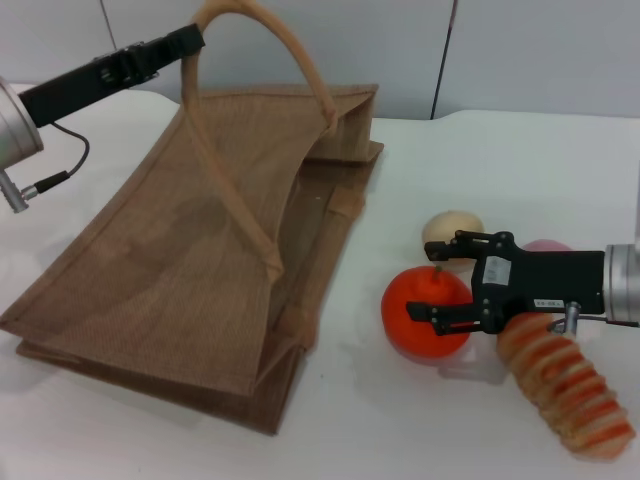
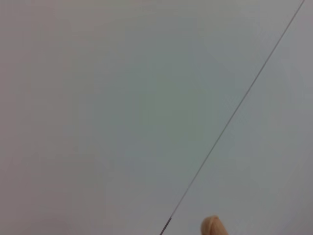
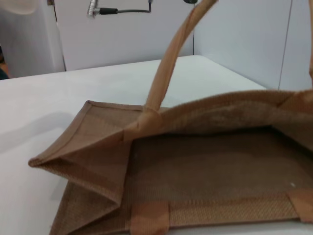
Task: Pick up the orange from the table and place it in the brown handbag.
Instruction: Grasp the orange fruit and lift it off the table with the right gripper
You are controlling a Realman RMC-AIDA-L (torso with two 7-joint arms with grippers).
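The orange (image 1: pixel 420 340) sits on the white table (image 1: pixel 400 430), right of the brown handbag (image 1: pixel 180 290). The handbag lies on its side with its mouth toward the orange; the right wrist view looks into that mouth (image 3: pixel 210 171). My right gripper (image 1: pixel 432 282) reaches in from the right, open, with one finger past the orange's far side and the other across its top. My left gripper (image 1: pixel 190 42) at the upper left is shut on the handbag's upper handle (image 1: pixel 260 25) and holds it raised. The handle's tip shows in the left wrist view (image 2: pixel 212 226).
A pale beige ball (image 1: pixel 452 230) lies just behind the orange. A striped bread-like piece (image 1: pixel 568 390) lies under my right wrist, and a pink item (image 1: pixel 548 246) sits behind it. A grey wall (image 1: pixel 520 50) bounds the table's far edge.
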